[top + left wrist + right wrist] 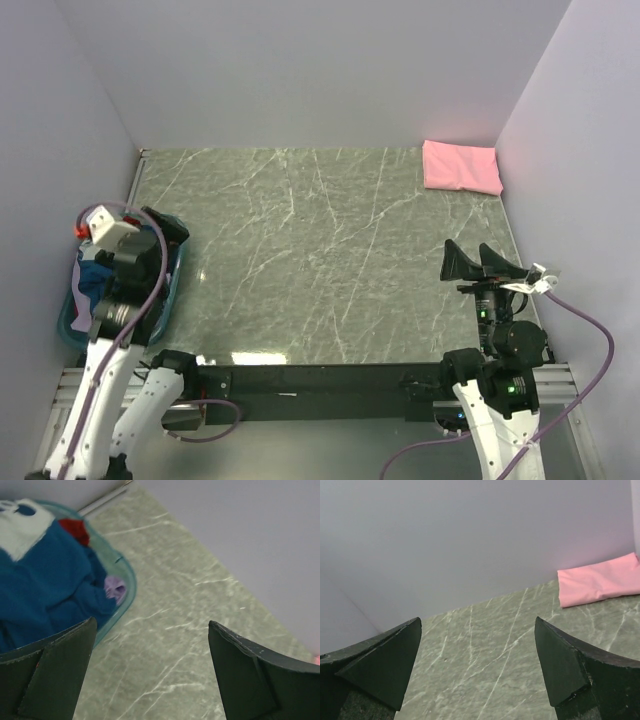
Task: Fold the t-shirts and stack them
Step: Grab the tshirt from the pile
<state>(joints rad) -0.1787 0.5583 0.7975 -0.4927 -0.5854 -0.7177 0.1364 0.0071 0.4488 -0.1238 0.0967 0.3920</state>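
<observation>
Pale grey walls close in a green marbled table [320,250] on three sides. At the left edge of the table stands a teal basket [127,587]. The left gripper [151,627] hangs above it with both jaws spread wide and nothing between them. Inside the basket lies a heap of t-shirts. The navy blue shirt [50,580] is on top and fills most of the basket, and its pale print [22,527] faces up at one end. A small part of the red shirt [75,530] shows beside the print. A small fold of the lavender shirt [115,587] shows against the basket wall on the table side. All three are crumpled together, so none of them is folded yet.

On the right, the right gripper [477,622] is held above the near part of the table, also wide open and empty. At the far right corner lies the pink shirt [460,167], folded flat into a neat rectangle close against the walls.

The shirts are probably light, soft and limp, so they will sag and may drag other cloth along with them. The navy one seems the best to take first. It could be pinched at a raised fold on top, not deep, so that the shirts below it do not come along. Slipping is unlikely, but a pinch may catch two layers at once.
</observation>
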